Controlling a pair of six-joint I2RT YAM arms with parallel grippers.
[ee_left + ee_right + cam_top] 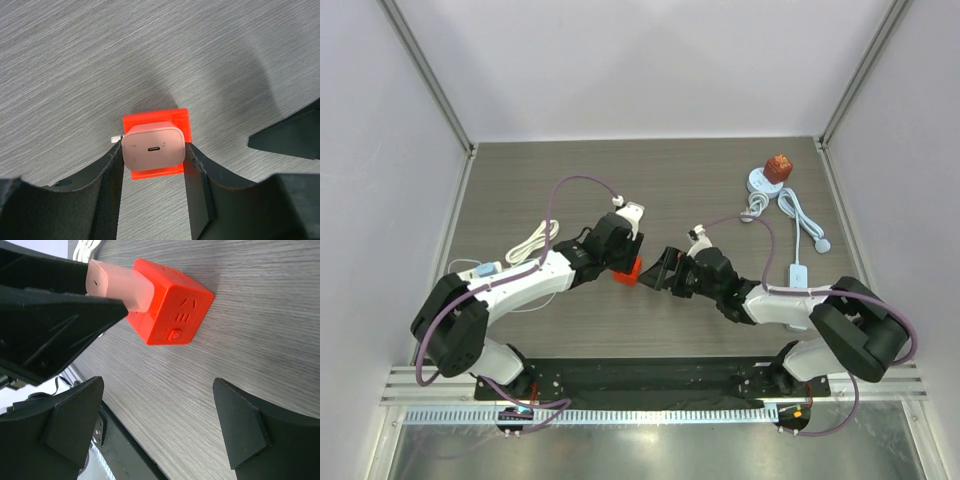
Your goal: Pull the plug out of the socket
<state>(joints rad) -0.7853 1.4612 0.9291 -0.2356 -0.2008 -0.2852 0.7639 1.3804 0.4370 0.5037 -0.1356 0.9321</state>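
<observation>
A red cube socket is held up over the wood-grain table near the middle, with a pale pink-white plug pushed into it. In the left wrist view the socket shows behind the plug. My left gripper is shut on the plug, one black pad against each side. From the right wrist view the socket lies ahead with the plug sticking out to the left. My right gripper stands open just short of the socket, nothing between its fingers. Seen from the top, the right gripper is close to the socket's right side.
A coiled white cable and a white adapter lie to the left. At the back right, a round white base carries a brown-red object, and a white cord with an inline switch runs toward the front. Grey walls enclose the table.
</observation>
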